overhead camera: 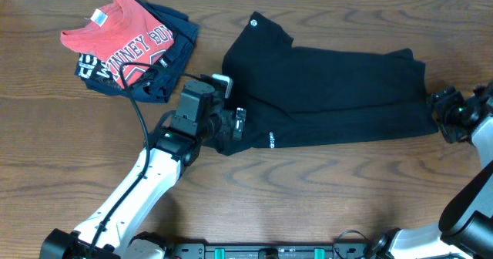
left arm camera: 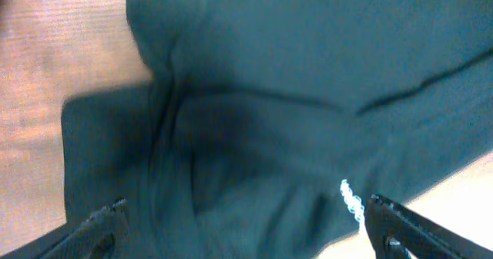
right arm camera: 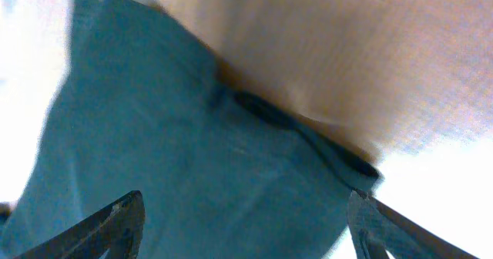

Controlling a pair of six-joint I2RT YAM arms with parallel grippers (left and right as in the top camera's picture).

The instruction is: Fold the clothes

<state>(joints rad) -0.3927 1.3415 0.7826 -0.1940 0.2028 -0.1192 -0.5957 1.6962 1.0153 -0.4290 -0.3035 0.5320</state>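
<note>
The clothes, a black T-shirt [overhead camera: 331,89], lie folded into a long band across the middle of the table, with a small white logo mark [overhead camera: 271,139] near the front edge. My left gripper [overhead camera: 231,128] hovers over the shirt's left end. In the left wrist view this gripper [left arm camera: 246,222] is open, its fingertips [left arm camera: 108,219] spread wide over wrinkled fabric and holding nothing. My right gripper [overhead camera: 441,114] is at the shirt's right end. In the right wrist view it [right arm camera: 246,222] is also open, with the shirt's edge [right arm camera: 308,136] lying flat between and beyond the fingers.
A folded red T-shirt [overhead camera: 115,39] with white lettering rests on a navy garment [overhead camera: 176,35] at the back left. The left arm's black cable [overhead camera: 141,120] runs past that pile. Bare wood table [overhead camera: 323,190] lies in front of the shirt.
</note>
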